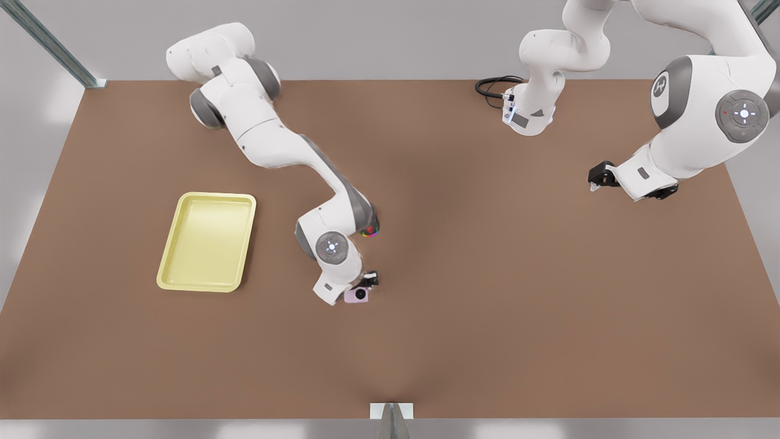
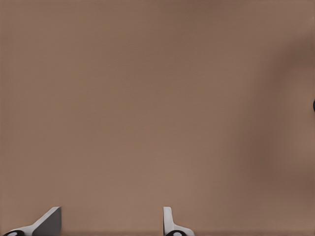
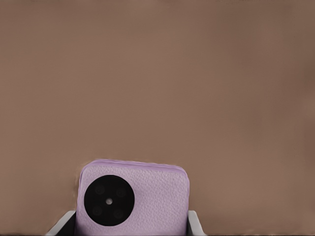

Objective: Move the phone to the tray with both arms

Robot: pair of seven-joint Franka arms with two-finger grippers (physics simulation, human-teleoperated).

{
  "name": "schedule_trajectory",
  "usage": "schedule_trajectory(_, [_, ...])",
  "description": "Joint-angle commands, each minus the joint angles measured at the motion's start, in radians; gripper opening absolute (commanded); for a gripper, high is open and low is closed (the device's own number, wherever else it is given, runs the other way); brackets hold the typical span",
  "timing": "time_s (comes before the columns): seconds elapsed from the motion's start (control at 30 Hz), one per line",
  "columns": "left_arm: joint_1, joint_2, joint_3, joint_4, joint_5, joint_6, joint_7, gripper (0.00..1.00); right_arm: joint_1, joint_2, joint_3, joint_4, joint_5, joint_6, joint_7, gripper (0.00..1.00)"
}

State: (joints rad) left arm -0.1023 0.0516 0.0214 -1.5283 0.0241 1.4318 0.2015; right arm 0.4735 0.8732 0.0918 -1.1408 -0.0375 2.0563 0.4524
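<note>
Pink phone [image 3: 133, 199] half hidden between right end effector [image 3: 133, 223] fingers.

the phone [image 3: 142, 201] is light pink-purple with a black round camera spot. the tray [image 1: 207, 241] is pale yellow. the table [image 1: 487, 274] is plain brown. the arms are white with grey parts.

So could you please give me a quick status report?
Right gripper shut on phone, front-centre of table. Left gripper open, waiting at front view's right. Tray apart; nothing between.
</note>
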Motion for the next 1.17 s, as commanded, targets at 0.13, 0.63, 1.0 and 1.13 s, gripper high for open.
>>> schedule_trajectory(0.13, [0.001, 0.008, 0.0, -0.001, 0.0, -0.001, 0.006, 1.0, -0.26, -0.361, 0.0, -0.543, -0.004, 0.145, -0.475, 0.82])
schedule_trajectory(0.63, [0.001, 0.013, 0.0, -0.001, 0.0, -0.001, 0.003, 1.0, -0.607, -0.569, 0.003, -0.936, 0.076, 0.131, -0.937, 1.0])
schedule_trajectory(1.0, [0.001, 0.034, -0.008, 0.025, 0.047, -0.024, -0.011, 1.0, -0.53, -0.813, 0.057, -0.436, -0.024, -0.522, -0.38, 1.0])
schedule_trajectory(1.13, [0.001, 0.036, -0.008, 0.025, 0.048, -0.027, -0.011, 1.0, -0.538, -0.626, 0.014, -0.2, -0.024, -0.619, -0.391, 1.0])
